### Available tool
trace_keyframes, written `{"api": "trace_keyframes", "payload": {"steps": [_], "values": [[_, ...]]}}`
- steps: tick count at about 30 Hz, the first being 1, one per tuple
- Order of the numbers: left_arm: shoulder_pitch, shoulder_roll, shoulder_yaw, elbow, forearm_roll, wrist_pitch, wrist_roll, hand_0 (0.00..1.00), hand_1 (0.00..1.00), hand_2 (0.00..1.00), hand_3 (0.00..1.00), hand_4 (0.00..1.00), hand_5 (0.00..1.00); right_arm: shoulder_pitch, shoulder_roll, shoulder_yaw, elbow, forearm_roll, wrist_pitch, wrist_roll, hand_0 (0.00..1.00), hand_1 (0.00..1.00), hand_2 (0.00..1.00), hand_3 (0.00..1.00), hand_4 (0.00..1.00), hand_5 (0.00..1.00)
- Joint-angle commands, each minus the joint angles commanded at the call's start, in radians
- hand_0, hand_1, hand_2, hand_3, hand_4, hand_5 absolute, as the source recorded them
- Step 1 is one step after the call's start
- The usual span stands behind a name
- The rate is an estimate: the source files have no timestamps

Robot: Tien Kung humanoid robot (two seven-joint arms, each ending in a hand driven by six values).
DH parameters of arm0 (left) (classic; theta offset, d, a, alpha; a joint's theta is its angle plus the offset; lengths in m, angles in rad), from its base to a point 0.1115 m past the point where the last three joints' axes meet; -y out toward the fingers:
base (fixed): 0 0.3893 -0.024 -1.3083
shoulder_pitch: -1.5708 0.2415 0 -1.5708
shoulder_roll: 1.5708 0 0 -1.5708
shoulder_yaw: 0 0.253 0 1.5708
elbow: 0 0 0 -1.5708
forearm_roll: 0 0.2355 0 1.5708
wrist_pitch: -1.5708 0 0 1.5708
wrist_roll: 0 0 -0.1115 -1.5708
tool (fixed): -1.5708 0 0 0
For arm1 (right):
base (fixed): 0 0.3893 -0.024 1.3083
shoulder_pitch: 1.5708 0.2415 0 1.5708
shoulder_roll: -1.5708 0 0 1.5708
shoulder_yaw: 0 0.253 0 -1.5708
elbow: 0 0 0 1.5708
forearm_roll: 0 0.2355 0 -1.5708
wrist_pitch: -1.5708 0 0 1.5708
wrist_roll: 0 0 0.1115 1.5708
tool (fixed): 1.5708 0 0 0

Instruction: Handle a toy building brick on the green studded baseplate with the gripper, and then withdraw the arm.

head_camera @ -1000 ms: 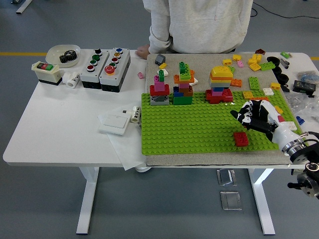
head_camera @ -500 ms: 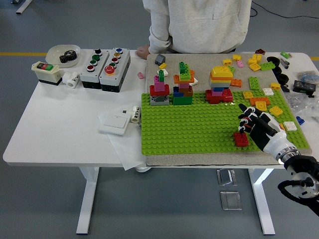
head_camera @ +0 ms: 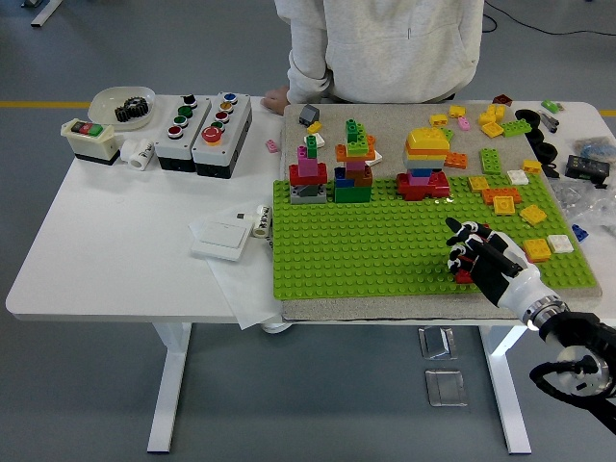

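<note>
The green studded baseplate (head_camera: 366,250) lies on a grey mat on the right half of the table. My right hand (head_camera: 467,252) reaches in from the lower right and sits over the plate's front right part. Its black and white fingers (head_camera: 458,231) are curled down over a small red brick (head_camera: 465,277). Only slivers of red show between and under them, and the brick rests on the plate. The left arm is not visible.
Three brick towers (head_camera: 354,164) stand along the plate's far edge. Loose yellow, orange and white bricks (head_camera: 505,197) lie right of the hand. Button boxes (head_camera: 202,122), a bowl (head_camera: 122,104) and a white switch plate (head_camera: 223,234) sit at left. A person (head_camera: 385,48) stands at the far side.
My right hand has come down and to the left, from beside the red brick onto it, and now covers most of the brick. The brick has stayed in place.
</note>
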Motion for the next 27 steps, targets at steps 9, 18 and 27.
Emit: {"api": "trace_keyframes", "payload": {"steps": [9, 18, 27], "values": [[-0.001, 0.001, 0.001, 0.0, -0.003, 0.0, 0.001, 0.82, 0.688, 0.589, 0.531, 0.527, 0.499, 0.012, 0.01, -0.015, -0.026, -0.005, 0.0, 0.002, 0.136, 0.212, 0.325, 0.332, 0.813, 0.249], [-0.003, -0.001, 0.0, 0.0, -0.002, 0.003, 0.0, 0.819, 0.687, 0.588, 0.531, 0.527, 0.5, 0.019, 0.011, -0.013, -0.014, 0.003, 0.0, 0.006, 0.138, 0.215, 0.329, 0.334, 0.814, 0.25], [-0.004, -0.001, 0.011, 0.0, -0.012, 0.003, -0.003, 0.815, 0.69, 0.589, 0.531, 0.527, 0.5, 0.052, 0.03, -0.014, -0.011, -0.001, 0.006, 0.011, 0.138, 0.216, 0.33, 0.335, 0.813, 0.251]]}}
